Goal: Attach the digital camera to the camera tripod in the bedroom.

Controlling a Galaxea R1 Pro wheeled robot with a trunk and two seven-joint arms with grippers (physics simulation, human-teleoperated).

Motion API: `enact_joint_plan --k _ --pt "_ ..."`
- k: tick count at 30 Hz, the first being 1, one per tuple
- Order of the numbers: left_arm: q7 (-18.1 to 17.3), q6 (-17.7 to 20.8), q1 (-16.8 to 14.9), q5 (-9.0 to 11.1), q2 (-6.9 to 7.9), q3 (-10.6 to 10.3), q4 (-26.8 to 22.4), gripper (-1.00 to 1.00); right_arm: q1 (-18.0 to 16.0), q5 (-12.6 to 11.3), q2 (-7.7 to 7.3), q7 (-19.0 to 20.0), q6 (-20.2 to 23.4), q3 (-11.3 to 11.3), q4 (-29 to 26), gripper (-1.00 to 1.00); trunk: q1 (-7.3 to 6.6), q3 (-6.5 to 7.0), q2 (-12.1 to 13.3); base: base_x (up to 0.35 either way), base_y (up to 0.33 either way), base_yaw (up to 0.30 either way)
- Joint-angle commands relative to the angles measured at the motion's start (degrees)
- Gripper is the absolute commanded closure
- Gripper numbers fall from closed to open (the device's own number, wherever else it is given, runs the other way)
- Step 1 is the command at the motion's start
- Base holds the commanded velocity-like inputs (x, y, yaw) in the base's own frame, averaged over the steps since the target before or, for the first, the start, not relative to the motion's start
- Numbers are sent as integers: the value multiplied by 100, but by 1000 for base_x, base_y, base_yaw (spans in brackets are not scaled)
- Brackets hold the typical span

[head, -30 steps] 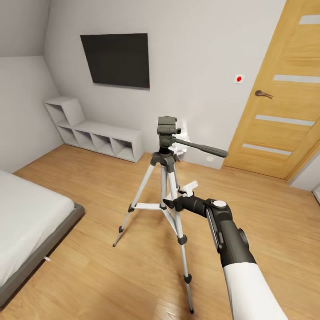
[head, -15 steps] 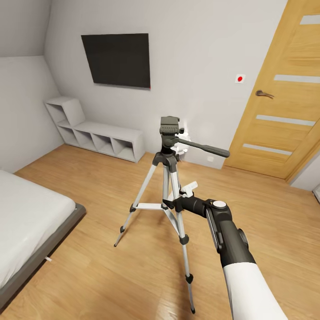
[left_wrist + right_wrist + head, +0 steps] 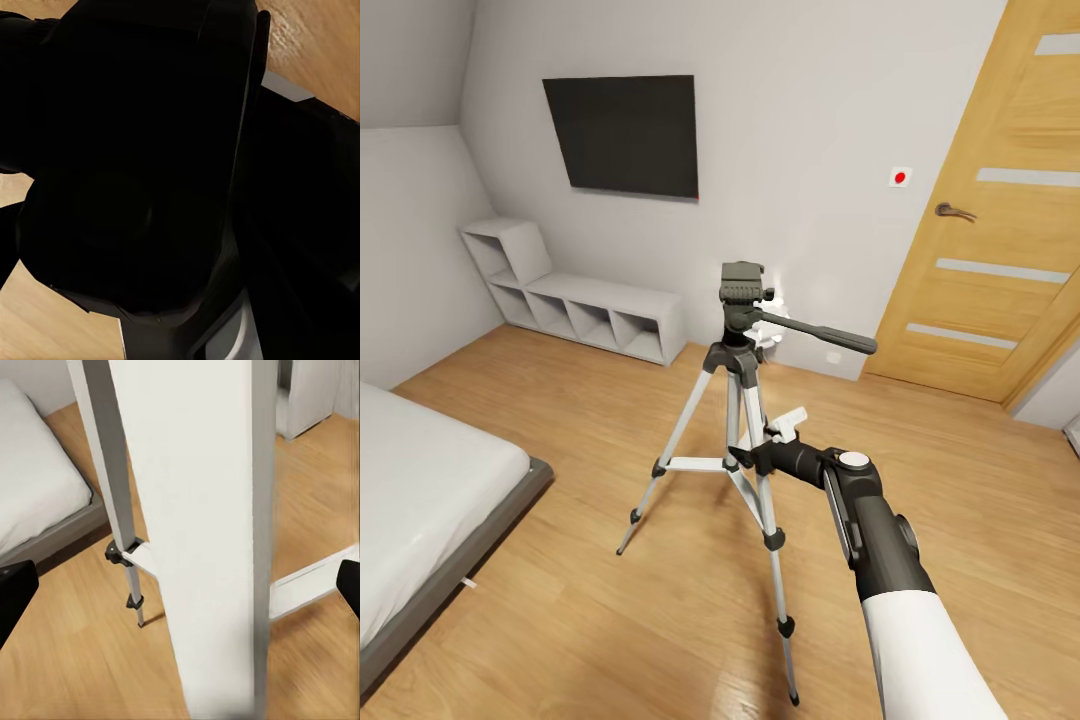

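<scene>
The camera tripod stands on the wood floor mid-room, with silver legs, a black pan head and a long handle pointing right. My right gripper reaches it at the height of the centre brace. In the right wrist view it is open, its black fingertips wide apart on either side of a silver tripod leg. Black bulk sits close against the lens in the left wrist view. I cannot tell whether that is the digital camera or how the left gripper stands.
A grey-framed white bed lies at the left. A low white shelf unit and a black wall TV are behind the tripod. A wooden door is at the right. Bare wood floor surrounds the tripod's feet.
The tripod's head shifted slightly to the right between one second and half a second ago. Since then nothing has visibly moved.
</scene>
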Motion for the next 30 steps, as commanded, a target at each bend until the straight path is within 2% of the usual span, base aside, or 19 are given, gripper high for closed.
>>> enact_joint_plan --k 1,9,30 --pt "12 -11 -2 27 1 -48 -3 100 -5 46 8 12 6 -20 -6 -100 1 -6 -5 0 0 0" --pt "12 -12 -2 27 1 -47 -5 100 -5 25 8 -261 -79 -20 -2 -100 1 -6 -5 0 0 0" --pt "-3 -16 -2 22 13 -54 -4 100 -5 16 8 -333 -107 -20 16 -100 1 -6 -5 27 0 0"
